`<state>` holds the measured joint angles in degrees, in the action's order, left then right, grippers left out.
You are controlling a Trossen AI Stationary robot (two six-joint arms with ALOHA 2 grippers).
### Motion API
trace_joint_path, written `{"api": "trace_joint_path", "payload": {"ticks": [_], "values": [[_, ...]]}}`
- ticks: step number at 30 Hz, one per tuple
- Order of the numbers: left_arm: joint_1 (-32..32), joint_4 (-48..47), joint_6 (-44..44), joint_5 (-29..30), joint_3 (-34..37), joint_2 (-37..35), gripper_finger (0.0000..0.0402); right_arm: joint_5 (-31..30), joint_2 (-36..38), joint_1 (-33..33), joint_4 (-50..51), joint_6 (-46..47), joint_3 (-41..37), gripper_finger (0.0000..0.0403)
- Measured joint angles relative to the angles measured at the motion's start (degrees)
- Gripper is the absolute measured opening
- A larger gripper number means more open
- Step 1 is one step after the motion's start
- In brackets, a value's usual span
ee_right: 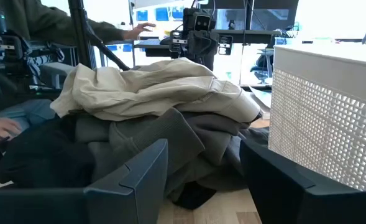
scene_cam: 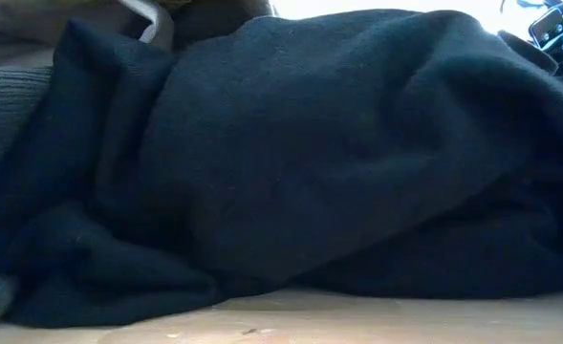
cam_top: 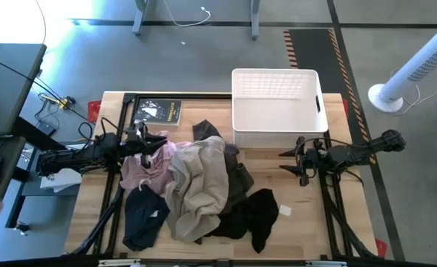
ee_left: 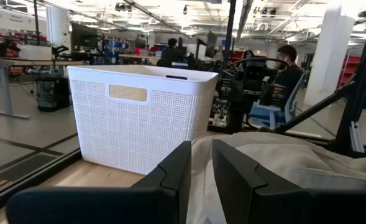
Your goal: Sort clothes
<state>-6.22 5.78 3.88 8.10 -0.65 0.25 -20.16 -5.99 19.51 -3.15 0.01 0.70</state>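
Observation:
The clothes lie in one heap on the table's middle. The pale pink garment is at the left and the beige one is on top. The dark olive-brown one is under the beige one's right side. The black one is at the near right and fills the low view. The navy one is at the near left. My left gripper is at the pink garment's far part, its fingers nearly together in the air above the cloth. My right gripper is open and empty, right of the heap. My left gripper holds nothing; the pale cloth in the narrow gap between its two fingers is the beige garment beyond them. The fingers come level from the table's left. The pink garment lies slack in the heap, resting on the table.
A white lattice basket stands at the far right, close to my right gripper. A dark book lies at the far left, behind my left arm. A small white tag lies right of the black garment. People show in the room beyond.

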Motion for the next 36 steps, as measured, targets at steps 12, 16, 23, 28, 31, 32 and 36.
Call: {"api": "trace_joint_path", "payload": {"ticks": [12,16,23,28,31,32,36], "values": [[0.0,0.0,0.0,0.02,0.01,0.0,0.0062,0.0,-0.01,0.0,0.01,0.0,-0.01,0.0199],[-0.01,0.0,0.0,0.02,-0.01,-0.01,0.0062,0.0,-0.01,0.0,0.01,0.0,-0.01,0.0199],[-0.01,0.0,0.0,0.02,0.0,0.0,0.0062,0.0,-0.01,-0.01,0.0,0.02,-0.01,0.0199],[0.0,0.0,0.0,0.01,0.01,0.0,0.0062,0.0,0.01,-0.02,0.01,0.0,-0.01,0.0199],[-0.02,0.0,0.0,0.01,0.0,-0.01,0.0062,0.0,0.01,0.0,0.01,0.0,-0.01,0.0199],[0.0,0.0,0.0,0.01,-0.01,-0.02,0.0062,0.0,0.0,-0.01,0.0,0.0,0.0,0.0199],[0.0,0.0,0.0,0.0,0.01,-0.02,0.0062,0.0,0.0,-0.01,0.0,0.0,-0.01,0.0199]]}}
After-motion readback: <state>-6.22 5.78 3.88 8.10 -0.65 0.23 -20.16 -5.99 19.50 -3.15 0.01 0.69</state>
